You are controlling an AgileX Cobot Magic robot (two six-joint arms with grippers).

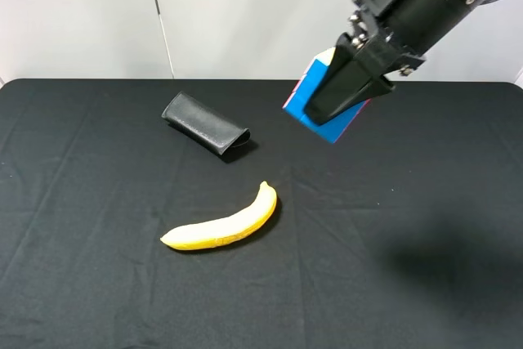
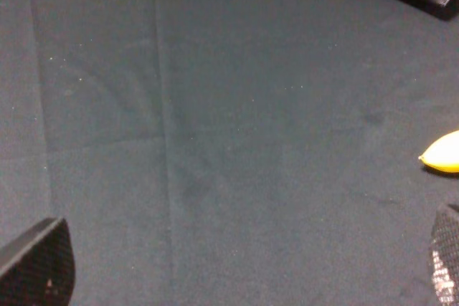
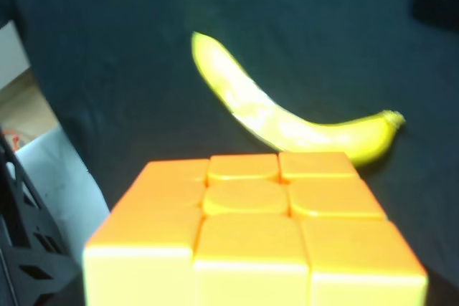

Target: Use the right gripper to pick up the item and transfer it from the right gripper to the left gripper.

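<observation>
— Two pincers here. How does the right pincer (image 1: 327, 104) stand?

— Clenched on the cube (image 1: 304, 94). One black finger lies across the blue face that is turned to the high camera. The cube hangs in the grip, clear of the cloth (image 1: 98, 284).

— Which colours show?

— Mostly blue, with a white face uppermost and a red strip along the lower edge. In the right wrist view an orange-yellow face of nine tiles fills the foreground, hard against the pincer.

— What is around it?

— The banana (image 1: 222, 227) lies on the cloth, below the pincer and off to its left, well apart from it. The case (image 1: 204, 124) lies farther back, apart from the banana.

— And the left pincer (image 2: 240, 270)?

— Released. Only its wrist view shows it. The two dark fingertips (image 2: 36, 266) sit at opposite edges of that view, spread wide, with bare cloth between them. It grips nothing. The banana's yellow tip lies near one fingertip. A corner of the case lies farther ahead on that same side.
</observation>
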